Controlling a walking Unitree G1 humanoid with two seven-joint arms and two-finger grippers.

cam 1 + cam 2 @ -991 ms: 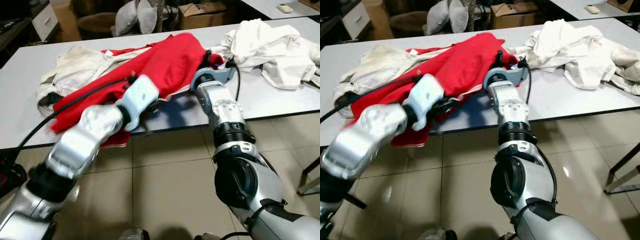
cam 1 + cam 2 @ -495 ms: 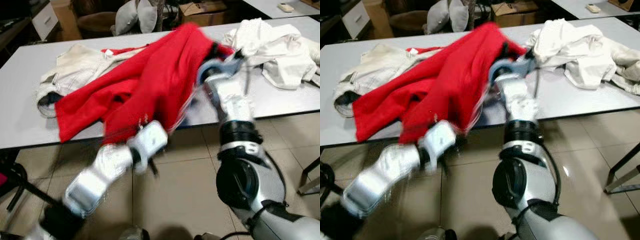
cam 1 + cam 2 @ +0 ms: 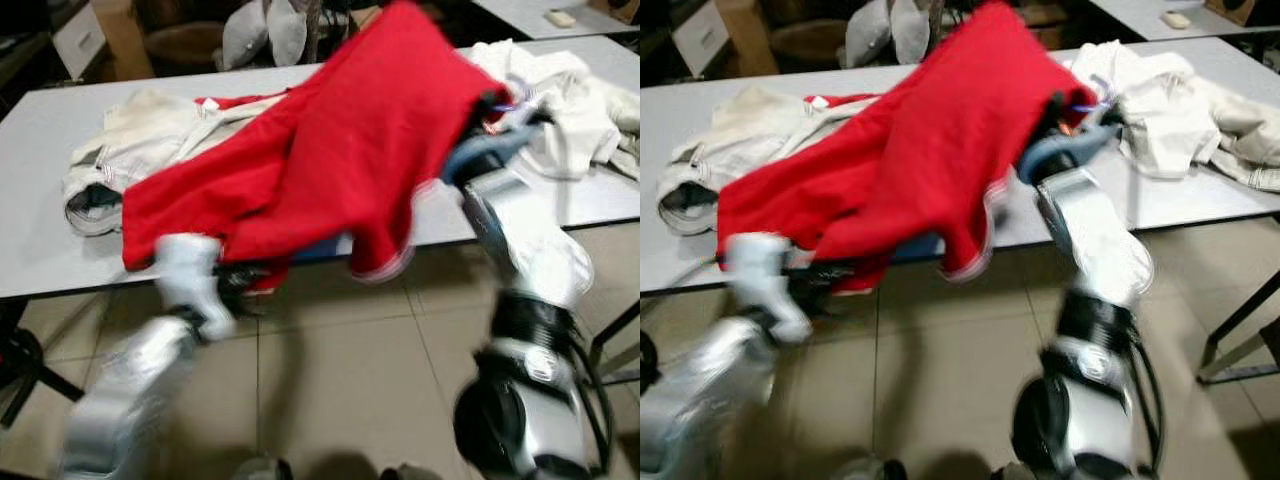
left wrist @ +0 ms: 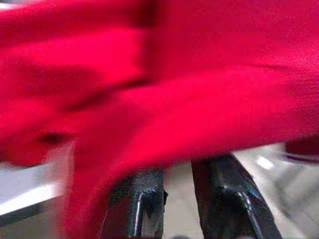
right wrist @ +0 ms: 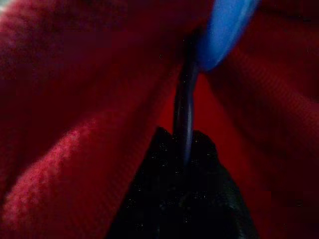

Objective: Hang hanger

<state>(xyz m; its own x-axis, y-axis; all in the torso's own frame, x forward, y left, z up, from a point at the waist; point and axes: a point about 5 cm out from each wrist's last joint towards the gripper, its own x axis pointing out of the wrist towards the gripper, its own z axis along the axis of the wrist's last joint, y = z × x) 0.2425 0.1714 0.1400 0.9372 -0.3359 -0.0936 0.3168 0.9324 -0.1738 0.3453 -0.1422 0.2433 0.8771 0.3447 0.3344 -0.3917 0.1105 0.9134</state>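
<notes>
The right tool [image 5: 182,164] was clamped on the blue hanger [image 5: 224,30], lifting the red shirt [image 3: 350,150] above the worktop [image 3: 40,180]; the left tool [image 4: 174,199], below the shirt, stood narrowly open.

A plain workroom, like a lab or office: a long grey worktop [image 3: 40,190] piled with clothes [image 3: 560,80], a tiled floor [image 3: 340,380], and a cardboard box [image 3: 1040,14] behind.
</notes>
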